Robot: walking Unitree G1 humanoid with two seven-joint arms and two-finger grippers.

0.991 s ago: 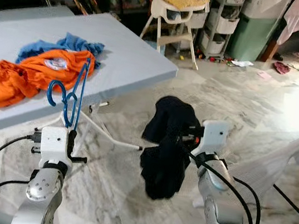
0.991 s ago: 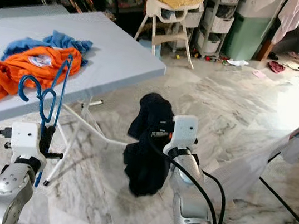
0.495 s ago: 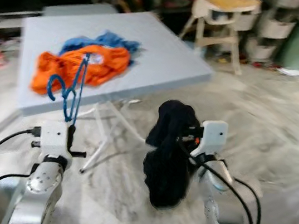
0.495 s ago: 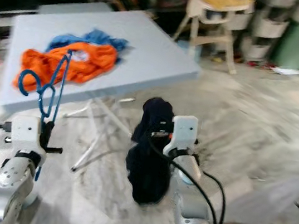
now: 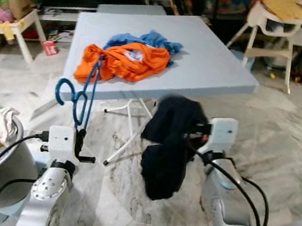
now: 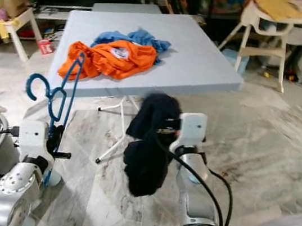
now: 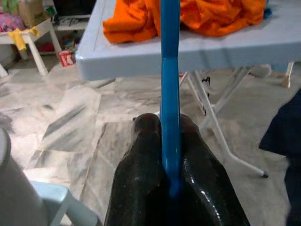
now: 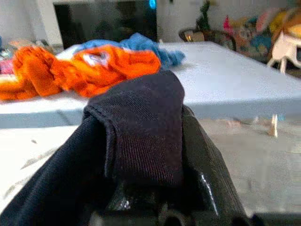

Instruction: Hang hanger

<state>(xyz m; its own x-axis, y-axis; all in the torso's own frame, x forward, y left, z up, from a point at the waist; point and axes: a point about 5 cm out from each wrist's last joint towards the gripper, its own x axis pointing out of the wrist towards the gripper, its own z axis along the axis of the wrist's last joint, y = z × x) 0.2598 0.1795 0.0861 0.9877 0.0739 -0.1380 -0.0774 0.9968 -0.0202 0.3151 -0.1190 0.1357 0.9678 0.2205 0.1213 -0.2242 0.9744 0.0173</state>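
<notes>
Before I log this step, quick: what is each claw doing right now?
Left claw: shut on the blue hanger, held upright.
Right claw: shut on the dark garment, which hangs down from it.

No wording, brand or number can be read anywhere. The orange garment on the counter carries a pale printed patch, too blurred to make out. A small red box on the floor bears a white mark, the letter K.
</notes>
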